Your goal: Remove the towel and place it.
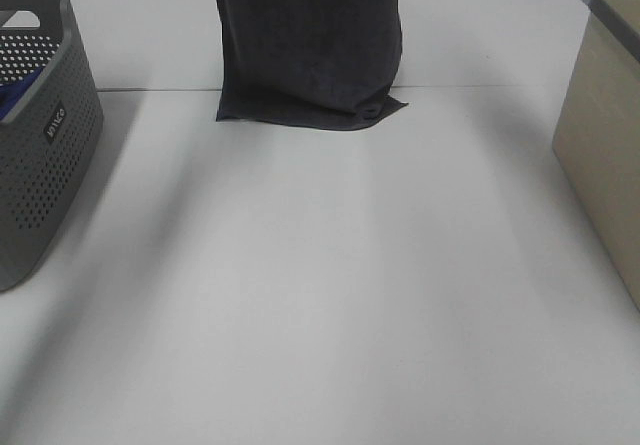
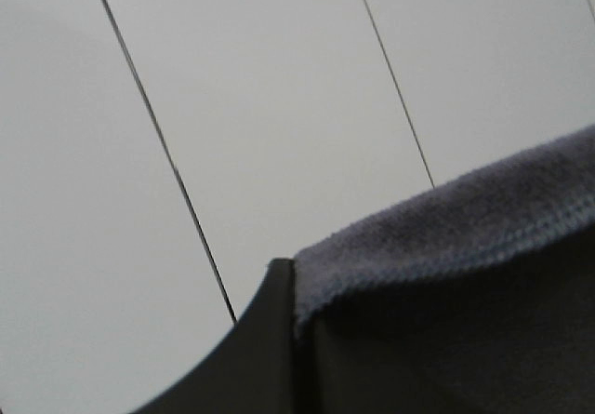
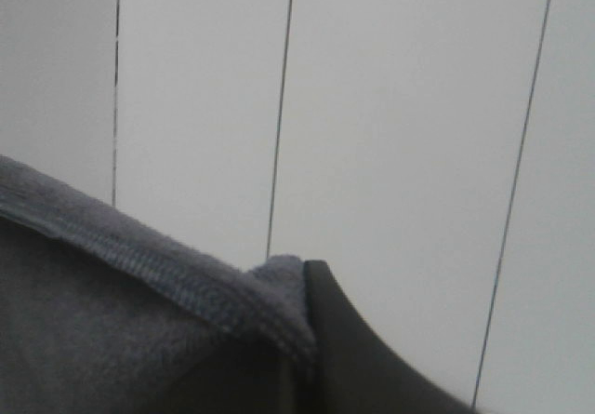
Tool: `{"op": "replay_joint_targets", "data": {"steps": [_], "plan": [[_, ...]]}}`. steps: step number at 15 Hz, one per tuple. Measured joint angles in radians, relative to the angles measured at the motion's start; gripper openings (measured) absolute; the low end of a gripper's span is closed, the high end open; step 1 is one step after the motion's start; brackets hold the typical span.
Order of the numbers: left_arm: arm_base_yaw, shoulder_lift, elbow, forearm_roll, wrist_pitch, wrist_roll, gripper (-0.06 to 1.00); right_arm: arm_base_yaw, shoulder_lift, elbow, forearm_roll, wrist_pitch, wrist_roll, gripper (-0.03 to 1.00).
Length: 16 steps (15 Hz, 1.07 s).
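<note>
A dark grey towel (image 1: 305, 45) hangs down from above the top of the exterior high view. Its lower end lies crumpled on the white table (image 1: 320, 295) at the back middle. Both grippers are out of that view. In the left wrist view my left gripper (image 2: 293, 312) pinches a top hem corner of the towel (image 2: 446, 247) against a black finger (image 2: 260, 349). In the right wrist view my right gripper (image 3: 307, 302) holds the other hem corner of the towel (image 3: 139, 274) against its black finger (image 3: 349, 349). Both wrist views face white wall panels.
A grey perforated basket (image 1: 40, 135) with something blue (image 1: 8, 100) inside stands at the left edge. A beige bin (image 1: 600, 135) stands at the right edge. A seam runs across the table just behind the towel's lower end.
</note>
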Motion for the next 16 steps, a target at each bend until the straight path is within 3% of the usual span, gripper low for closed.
{"op": "replay_joint_targets", "data": {"steps": [2,4,6,8,11,12,16], "plan": [[-0.033,-0.048,0.0,-0.052,0.258,-0.052,0.0,0.0,-0.079,0.142,-0.008,-0.076,0.04,0.01],[-0.048,-0.089,0.0,-0.142,0.507,-0.021,0.0,-0.002,-0.143,0.264,-0.009,-0.169,0.043,0.01],[-0.05,-0.125,0.0,-0.237,0.716,0.04,0.0,-0.019,-0.202,0.379,-0.013,-0.279,0.043,0.01],[-0.049,-0.145,0.0,-0.306,0.858,0.077,0.0,-0.062,-0.246,0.458,-0.018,-0.366,0.042,0.01],[-0.052,-0.145,0.0,-0.319,0.888,0.082,0.0,-0.07,-0.252,0.463,-0.018,-0.335,0.02,0.01],[-0.052,-0.145,0.0,-0.326,0.888,0.082,0.0,-0.066,-0.252,0.467,-0.019,-0.285,-0.048,0.01],[-0.059,-0.145,0.0,-0.364,0.884,0.14,0.0,-0.066,-0.252,0.513,-0.022,0.028,-0.525,0.01]]}}
